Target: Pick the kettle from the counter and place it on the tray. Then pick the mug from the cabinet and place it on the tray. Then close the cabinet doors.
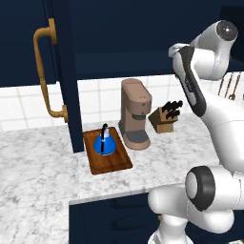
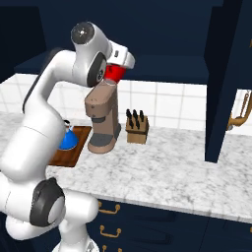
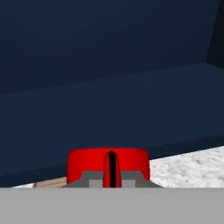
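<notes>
A home kitchen, rendered: veined marble counter (image 1: 43, 162) on navy drawer fronts (image 2: 162, 224) with brass pulls, white tiled backsplash (image 2: 167, 103), navy wall cabinet (image 3: 109, 65) with open cabinet doors (image 1: 64, 71), plus a tan coffee machine (image 1: 135, 113) and knife block (image 2: 137, 127).

A dark brown tray (image 1: 108, 163) lies on the marble table (image 1: 43, 171), and everything else can be placed from it. The blue kettle (image 1: 104, 143) stands upright on the tray's back half, its thin black handle rising above the dome. Just beside the tray's right edge stands a tall tan coffee machine (image 1: 135, 114), and beyond that, against the white tiled wall, a light wooden knife block (image 1: 165, 118) with black handles. At the tray's back left corner hangs an open navy cabinet door (image 1: 64, 71), edge-on, with a long curved brass handle (image 1: 45, 74). The white arm (image 1: 209, 128) rises well right of the tray.
</notes>
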